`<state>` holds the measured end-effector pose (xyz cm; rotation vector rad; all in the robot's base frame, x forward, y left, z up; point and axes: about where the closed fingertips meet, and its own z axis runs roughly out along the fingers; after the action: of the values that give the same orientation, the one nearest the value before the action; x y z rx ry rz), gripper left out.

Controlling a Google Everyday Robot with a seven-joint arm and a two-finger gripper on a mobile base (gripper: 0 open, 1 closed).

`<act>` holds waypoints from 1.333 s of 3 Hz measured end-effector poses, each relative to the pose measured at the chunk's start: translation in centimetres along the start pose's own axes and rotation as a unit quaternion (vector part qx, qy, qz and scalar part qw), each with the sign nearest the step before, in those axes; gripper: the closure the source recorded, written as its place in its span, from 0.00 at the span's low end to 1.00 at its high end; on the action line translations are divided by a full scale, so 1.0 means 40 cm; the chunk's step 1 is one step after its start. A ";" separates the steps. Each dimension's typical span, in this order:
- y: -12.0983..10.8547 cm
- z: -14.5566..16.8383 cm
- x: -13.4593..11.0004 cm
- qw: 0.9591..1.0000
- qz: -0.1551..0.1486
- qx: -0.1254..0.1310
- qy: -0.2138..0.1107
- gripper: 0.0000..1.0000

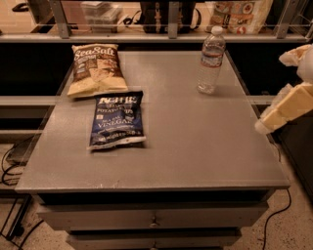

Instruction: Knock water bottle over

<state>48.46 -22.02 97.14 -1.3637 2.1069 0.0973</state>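
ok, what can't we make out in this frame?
- Camera view: gripper, beside the table's right edge, is cut off by the frame's right edge.
- Camera view: water bottle, upright at the table's far right; fill level unreadable through the clear plastic.
- Camera view: shelf items behind the table, cropped by the top edge.

The bottle point(211, 61) stood upright near the far right corner of the table point(195, 146). The gripper point(266, 124) hung at the table's right edge, well apart from the bottle and nearer the camera. On the left lay a tan bag point(95, 68) at the back and a blue bag point(116, 119) just in front, seemingly touching it.
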 end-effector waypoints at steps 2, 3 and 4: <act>-0.175 0.112 -0.078 0.992 0.053 0.040 -0.103 0.00; -0.177 0.120 -0.077 0.992 0.053 0.039 -0.104 0.00; -0.176 0.119 -0.078 0.992 0.052 0.039 -0.104 0.00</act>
<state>57.43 -21.01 96.81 -1.1461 1.9859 0.1905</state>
